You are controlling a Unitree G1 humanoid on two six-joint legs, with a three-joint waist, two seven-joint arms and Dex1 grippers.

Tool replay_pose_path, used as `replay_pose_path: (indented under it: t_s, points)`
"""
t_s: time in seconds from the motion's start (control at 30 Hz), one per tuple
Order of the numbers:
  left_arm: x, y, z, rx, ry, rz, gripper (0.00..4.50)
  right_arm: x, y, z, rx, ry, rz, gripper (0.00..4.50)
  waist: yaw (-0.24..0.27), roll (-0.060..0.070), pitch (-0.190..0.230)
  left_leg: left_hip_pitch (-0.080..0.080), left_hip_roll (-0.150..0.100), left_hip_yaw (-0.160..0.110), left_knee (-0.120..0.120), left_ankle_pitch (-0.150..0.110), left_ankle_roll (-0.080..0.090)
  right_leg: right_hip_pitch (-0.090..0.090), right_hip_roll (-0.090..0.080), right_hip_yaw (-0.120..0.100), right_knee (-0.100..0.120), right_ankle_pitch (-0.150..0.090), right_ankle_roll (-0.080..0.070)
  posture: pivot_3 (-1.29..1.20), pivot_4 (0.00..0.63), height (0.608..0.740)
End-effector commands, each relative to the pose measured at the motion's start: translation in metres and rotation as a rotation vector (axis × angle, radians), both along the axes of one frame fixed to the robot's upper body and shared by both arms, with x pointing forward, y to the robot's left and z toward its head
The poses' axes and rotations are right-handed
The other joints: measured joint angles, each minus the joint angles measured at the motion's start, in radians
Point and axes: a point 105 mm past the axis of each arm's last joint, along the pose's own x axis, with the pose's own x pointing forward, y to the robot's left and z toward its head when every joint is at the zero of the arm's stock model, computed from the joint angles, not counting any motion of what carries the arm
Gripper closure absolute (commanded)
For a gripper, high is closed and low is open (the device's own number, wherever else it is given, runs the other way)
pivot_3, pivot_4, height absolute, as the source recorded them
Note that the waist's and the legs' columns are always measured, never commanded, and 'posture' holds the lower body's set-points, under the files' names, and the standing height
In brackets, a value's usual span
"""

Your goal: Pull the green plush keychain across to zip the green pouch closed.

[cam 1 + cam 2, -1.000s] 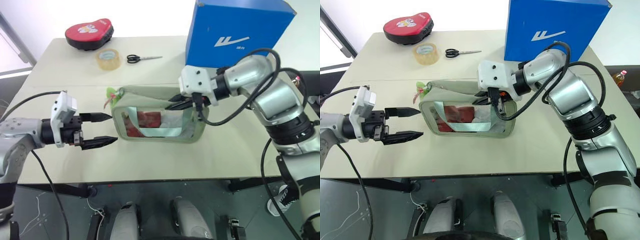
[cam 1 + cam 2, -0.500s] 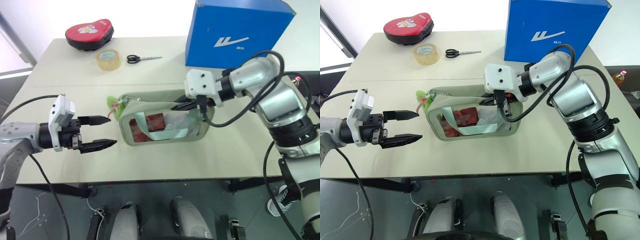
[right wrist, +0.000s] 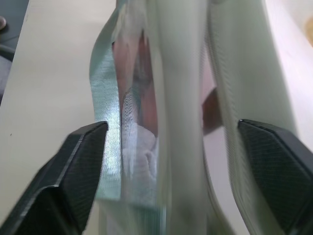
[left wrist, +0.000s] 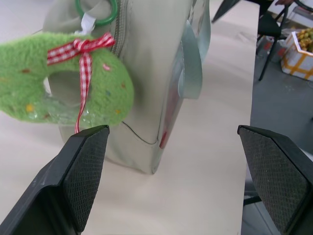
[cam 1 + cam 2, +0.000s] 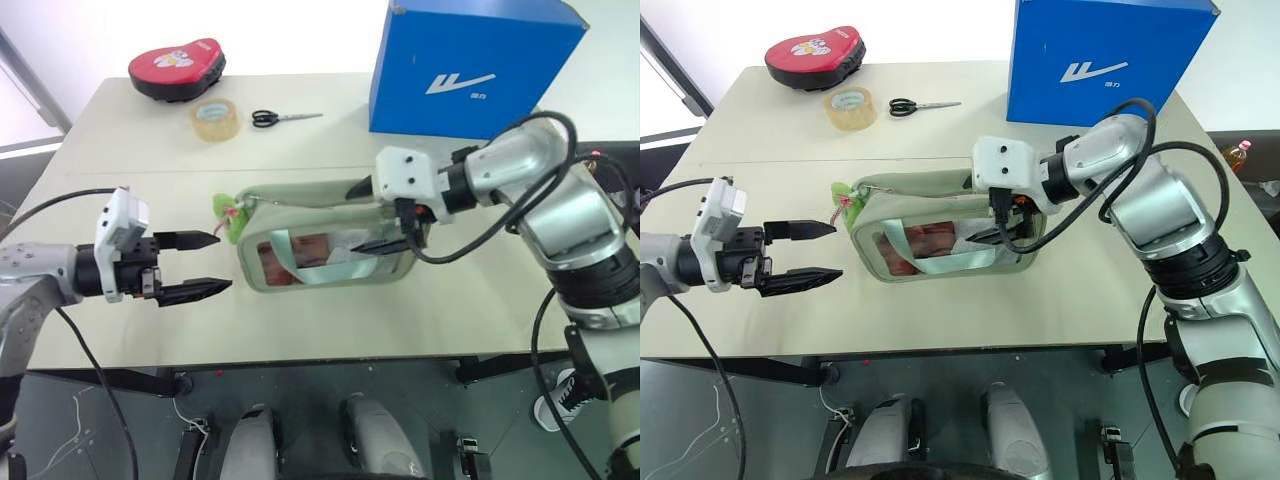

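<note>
Green plush keychain (image 5: pixel 224 205), ring-shaped with a red-and-white checked bow, hanging off the left end of the green pouch (image 5: pixel 325 245) by a green ring, just beside the pouch's end wall. Left gripper (image 5: pixel 205 264) level with it and a little short of it, pointing toward the pouch, jaws wide apart and empty; upper fingertip near the plush, not touching. Through the left wrist view, keychain (image 4: pixel 58 88) up ahead beyond the left finger, mostly outside the gap between the two, the pouch's end (image 4: pixel 151 73) right behind it. Green pouch standing upright near the front middle of the bench, clear window facing the robot, red and white contents inside, mint strap across the window. Right gripper (image 5: pixel 383 215) at the pouch's right end, jaws apart, one finger above the top edge, the other in front of the window; right wrist view looking along the pouch (image 3: pixel 181 117) between the spread fingers, no grip on it. Farther back on the bench: blue box (image 5: pixel 470 65), scissors (image 5: pixel 285 118), tape roll (image 5: pixel 215 118), red case (image 5: pixel 177 68).
</note>
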Motion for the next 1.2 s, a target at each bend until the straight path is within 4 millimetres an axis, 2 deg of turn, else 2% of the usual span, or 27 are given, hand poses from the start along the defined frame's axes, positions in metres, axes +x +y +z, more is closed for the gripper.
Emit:
replay_pose_path:
  t_s: [0.03,0.17,0.33,0.53,0.67,0.77,0.83,0.97,1.0,1.2]
  points:
    - [-0.004,0.001,0.012,0.001,-0.048,0.001,0.0,-0.009,-0.002,0.028,0.076,-0.057,0.033,0.07,0.0,0.0,0.0,0.0,0.0,0.0,0.0,0.0,0.0,0.0,0.0,0.0,0.0,0.0,0.0,0.0,0.15,0.737]
    - [-0.004,0.0,0.012,-0.002,-0.05,0.003,0.0,-0.016,-0.009,0.043,0.128,-0.059,0.043,0.07,0.0,0.0,0.0,0.0,0.0,0.0,0.0,0.0,0.0,0.0,0.0,0.0,0.0,0.0,0.0,0.0,0.15,0.737]
    - [-0.003,0.005,0.015,0.002,-0.06,0.017,0.0,-0.017,-0.035,0.043,0.11,-0.067,-0.017,0.07,0.001,0.0,0.0,0.0,0.0,0.0,0.0,0.0,0.0,0.0,0.0,0.0,0.0,0.0,0.0,0.0,0.15,0.737]
    - [0.003,0.01,0.02,0.009,-0.077,0.03,0.0,-0.015,-0.063,0.021,0.077,-0.027,-0.116,0.07,0.001,0.0,0.0,0.0,0.0,0.0,0.0,0.0,0.0,0.001,0.0,0.0,0.0,0.0,0.0,0.0,0.15,0.737]
    - [0.005,0.009,0.021,0.009,-0.082,0.022,0.0,-0.014,-0.069,0.007,0.058,-0.01,-0.148,0.07,-0.001,0.0,0.0,0.001,0.0,0.001,0.0,0.0,0.0,0.001,0.001,0.001,0.0,0.0,0.0,0.0,0.15,0.737]
    - [0.008,0.008,0.022,0.011,-0.086,0.015,0.0,-0.013,-0.069,-0.001,0.071,0.011,-0.158,0.93,0.0,0.0,0.0,0.001,0.0,0.001,0.0,0.0,0.0,0.001,0.001,0.001,0.0,0.0,0.0,0.0,0.15,0.737]
    - [0.01,0.009,0.022,0.015,-0.09,0.015,0.0,-0.011,-0.066,-0.004,0.076,0.012,-0.158,1.9,0.001,0.0,0.0,0.001,0.0,0.001,0.0,0.0,0.0,0.001,0.001,0.001,0.0,0.0,0.0,0.0,0.15,0.737]
    - [0.02,0.018,0.025,0.035,-0.11,0.05,0.0,-0.007,-0.064,-0.007,0.088,0.011,-0.166,4.13,0.0,0.0,0.0,0.001,-0.001,0.001,0.0,0.0,0.0,0.001,0.001,0.001,0.0,0.0,0.0,0.0,0.15,0.737]
    - [0.023,0.021,0.025,0.04,-0.115,0.063,0.0,-0.006,-0.064,-0.008,0.09,0.009,-0.167,4.42,0.0,0.0,0.0,0.001,-0.001,0.001,0.0,0.0,0.0,0.001,0.001,0.001,0.0,0.0,0.0,0.0,0.15,0.737]
    - [0.045,0.033,0.023,0.036,-0.138,0.134,0.0,-0.003,-0.064,-0.009,0.087,0.0,-0.175,4.42,0.001,0.0,0.0,0.001,-0.001,0.001,0.0,0.0,0.0,0.001,0.001,0.001,0.0,0.0,0.0,0.0,0.15,0.737]
